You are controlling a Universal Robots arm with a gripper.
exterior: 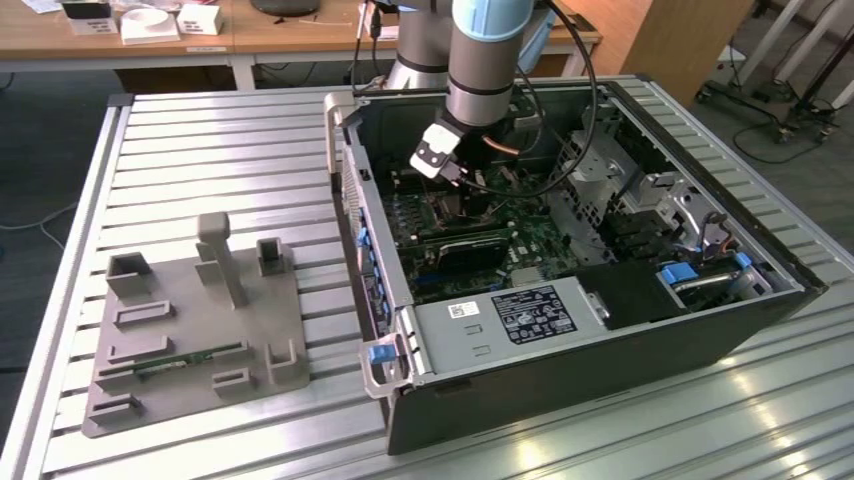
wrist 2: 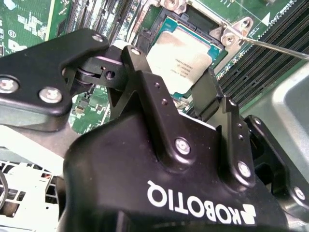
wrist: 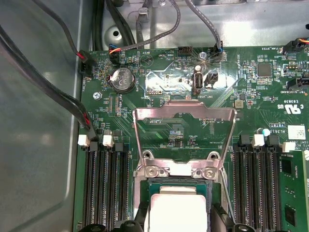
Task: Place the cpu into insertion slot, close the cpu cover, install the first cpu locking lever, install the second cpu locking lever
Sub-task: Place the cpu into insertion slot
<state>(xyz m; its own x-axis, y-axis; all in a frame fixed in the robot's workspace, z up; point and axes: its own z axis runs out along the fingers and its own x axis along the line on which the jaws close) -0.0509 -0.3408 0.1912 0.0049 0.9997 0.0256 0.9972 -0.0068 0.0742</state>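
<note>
fingers (wrist 2: 145,89): pinching the cpu (wrist 2: 181,58) by two opposite edges | cpu: silvery top up, lying flat within the rim of the insertion slot (wrist 2: 195,13) | cpu cover (wrist: 183,114): swung open, clear of the slot | surroundings: green circuit board (wrist: 159,63) inside open computer case (exterior: 574,370) on slatted tabletop (exterior: 200,160)
</note>
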